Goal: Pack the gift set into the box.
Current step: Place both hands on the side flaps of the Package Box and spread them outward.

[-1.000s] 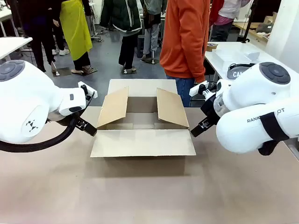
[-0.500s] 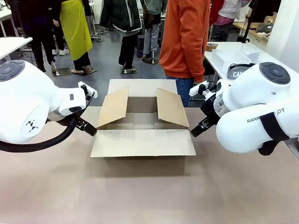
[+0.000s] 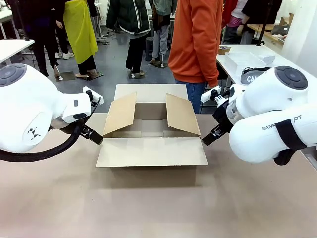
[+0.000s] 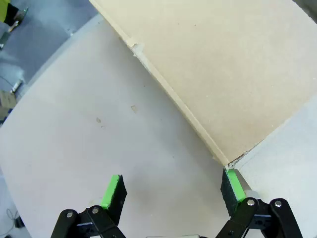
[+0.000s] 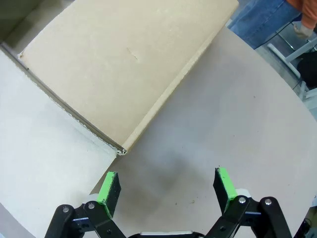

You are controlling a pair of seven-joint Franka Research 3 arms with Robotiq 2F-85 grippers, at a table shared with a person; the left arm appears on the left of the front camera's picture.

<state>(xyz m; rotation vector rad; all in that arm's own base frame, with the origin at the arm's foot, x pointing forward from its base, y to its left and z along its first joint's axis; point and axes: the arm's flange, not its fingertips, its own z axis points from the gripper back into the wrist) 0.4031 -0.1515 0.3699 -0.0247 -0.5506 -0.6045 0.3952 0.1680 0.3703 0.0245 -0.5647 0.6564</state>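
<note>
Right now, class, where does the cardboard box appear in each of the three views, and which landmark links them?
Front view: the cardboard box sits mid-picture, flaps open.
Left wrist view: a flap fills the upper right, its corner by one fingertip of the open left pincer.
Right wrist view: a flap fills the upper left, its corner by one fingertip of the open right pincer.
Shared landmark: the tabletop beneath the box.

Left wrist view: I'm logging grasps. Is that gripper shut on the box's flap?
No, the left gripper is open, with bare table in its gap and the box beyond.
</note>
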